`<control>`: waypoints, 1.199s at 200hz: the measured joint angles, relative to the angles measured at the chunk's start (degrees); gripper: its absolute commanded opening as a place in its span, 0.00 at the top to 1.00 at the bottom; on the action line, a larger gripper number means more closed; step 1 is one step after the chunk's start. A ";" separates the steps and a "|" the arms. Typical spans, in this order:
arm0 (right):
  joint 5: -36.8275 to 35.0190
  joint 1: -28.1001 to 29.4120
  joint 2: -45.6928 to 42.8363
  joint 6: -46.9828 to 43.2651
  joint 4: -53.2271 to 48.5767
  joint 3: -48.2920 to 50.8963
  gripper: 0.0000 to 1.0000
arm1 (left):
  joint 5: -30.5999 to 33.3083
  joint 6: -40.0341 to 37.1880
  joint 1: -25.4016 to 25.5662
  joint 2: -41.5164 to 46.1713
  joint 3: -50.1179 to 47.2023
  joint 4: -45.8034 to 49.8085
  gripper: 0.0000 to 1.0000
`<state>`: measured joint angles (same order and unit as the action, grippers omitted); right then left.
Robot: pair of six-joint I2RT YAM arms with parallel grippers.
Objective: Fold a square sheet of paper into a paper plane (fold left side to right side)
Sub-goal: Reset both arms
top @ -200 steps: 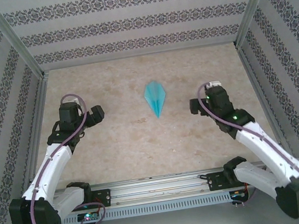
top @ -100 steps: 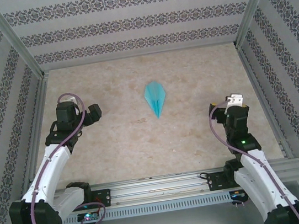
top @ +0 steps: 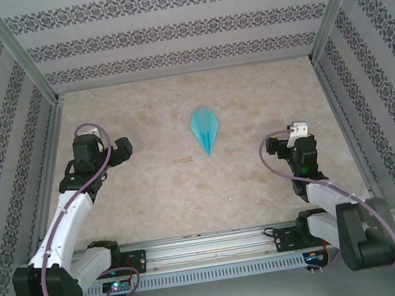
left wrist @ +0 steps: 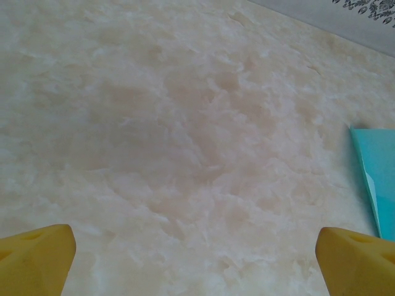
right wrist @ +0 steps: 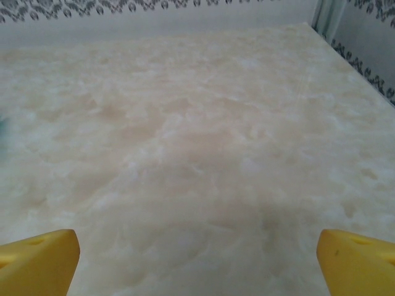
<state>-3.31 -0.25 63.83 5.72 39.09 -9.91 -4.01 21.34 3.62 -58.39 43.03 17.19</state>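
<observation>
paper plane (left wrist: 378, 185), left wrist view: at 3 o'clock, cut by frame edge; one slanted flank in frame, nose and tail out of frame. Top external view: creases too small to read.
teal smear (right wrist: 2, 132), right wrist view: sliver at 9 o'clock edge, blurred; identity unclear.
left hand (left wrist: 197, 262): fingertips (left wrist: 34, 259) cropped by bottom edge at 7 and 5 o'clock; yellow corners in frame.
right hand (right wrist: 197, 262): fingertips (right wrist: 37, 259) cropped likewise.

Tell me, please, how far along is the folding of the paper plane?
Done: the paper plane lies on the table as a finished-looking pointed dart. In hand: nothing; the left pincer and the right pincer are both open, apart from it. Left: apparently no fold, as far as the top view shows.
</observation>
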 measured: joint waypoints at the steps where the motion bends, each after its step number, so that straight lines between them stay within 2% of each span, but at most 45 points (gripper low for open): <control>1: 0.04 -0.02 0.15 0.00 0.26 0.00 0.02 | 0.00 0.00 0.00 0.00 0.00 0.00 0.00; 33: 2.86 -0.66 7.72 -0.42 10.05 -0.11 0.02 | 0.02 0.00 0.00 -0.13 0.00 0.00 0.00; 103: 8.13 -2.67 23.93 -1.18 24.33 -2.19 0.02 | 0.70 -1.05 -0.76 -1.16 1.77 0.02 0.00; 164: 6.97 -2.08 24.61 -1.22 19.54 -9.09 0.02 | 1.86 -1.66 -1.49 -2.16 2.25 -0.46 0.00; 240: 5.09 -1.46 24.61 -1.40 16.52 -9.09 0.02 | 8.52 -2.16 -1.49 -4.37 -8.22 -12.94 0.00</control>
<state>1.78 -1.72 88.44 4.32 55.61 -19.00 4.51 19.18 2.13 -62.76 34.81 4.25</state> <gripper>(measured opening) 0.983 0.998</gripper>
